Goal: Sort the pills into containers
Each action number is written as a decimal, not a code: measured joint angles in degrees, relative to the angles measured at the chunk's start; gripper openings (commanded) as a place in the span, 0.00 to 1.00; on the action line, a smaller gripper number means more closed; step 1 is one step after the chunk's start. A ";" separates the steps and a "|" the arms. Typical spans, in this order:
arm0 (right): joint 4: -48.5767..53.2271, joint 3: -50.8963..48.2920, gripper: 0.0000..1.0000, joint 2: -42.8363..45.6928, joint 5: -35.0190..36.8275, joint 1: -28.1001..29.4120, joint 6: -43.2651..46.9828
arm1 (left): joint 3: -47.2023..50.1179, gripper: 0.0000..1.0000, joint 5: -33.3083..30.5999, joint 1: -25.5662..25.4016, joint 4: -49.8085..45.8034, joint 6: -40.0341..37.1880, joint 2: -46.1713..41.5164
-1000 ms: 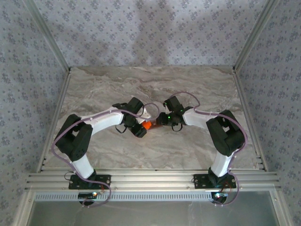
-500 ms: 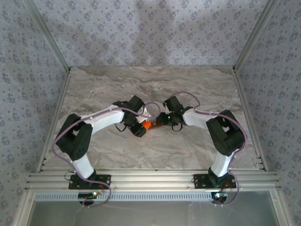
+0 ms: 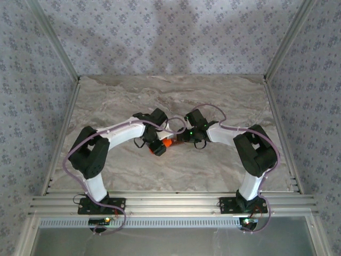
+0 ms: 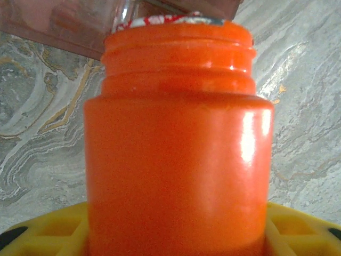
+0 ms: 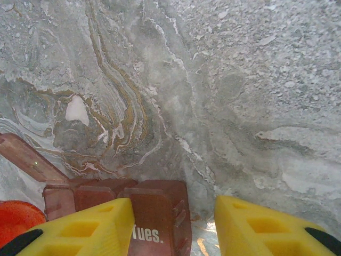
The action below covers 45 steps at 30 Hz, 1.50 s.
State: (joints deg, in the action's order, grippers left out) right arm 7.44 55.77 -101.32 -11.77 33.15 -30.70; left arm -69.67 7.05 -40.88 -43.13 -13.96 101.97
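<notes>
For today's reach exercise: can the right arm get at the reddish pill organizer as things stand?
Probably yes: the right end effector is open close over the pill organizer, nothing between them; the orange bottle sits beside it.

Orange bottle: smooth glossy plastic w/ highlights. Containers: transl. reddish-brown plastic. Fingers: matt yellow plastic. Surface: marble-look, grainy.

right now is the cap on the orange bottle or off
Off. The orange bottle shows bare neck threads and no cap over its mouth.
</notes>
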 measured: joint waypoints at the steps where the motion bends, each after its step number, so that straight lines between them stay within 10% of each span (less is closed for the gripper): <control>1: 0.00 0.00 0.47 0.00 0.00 0.00 0.00 | -0.22 0.00 -0.42 -0.17 -0.31 -0.07 0.20; 45: 0.00 0.00 0.46 0.00 0.00 0.00 0.00 | -11.04 0.00 -11.02 -3.06 -10.95 -4.70 6.12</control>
State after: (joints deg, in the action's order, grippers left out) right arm 7.44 55.77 -101.32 -11.77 33.15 -30.70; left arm -80.71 -3.97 -43.94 -54.08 -18.65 108.09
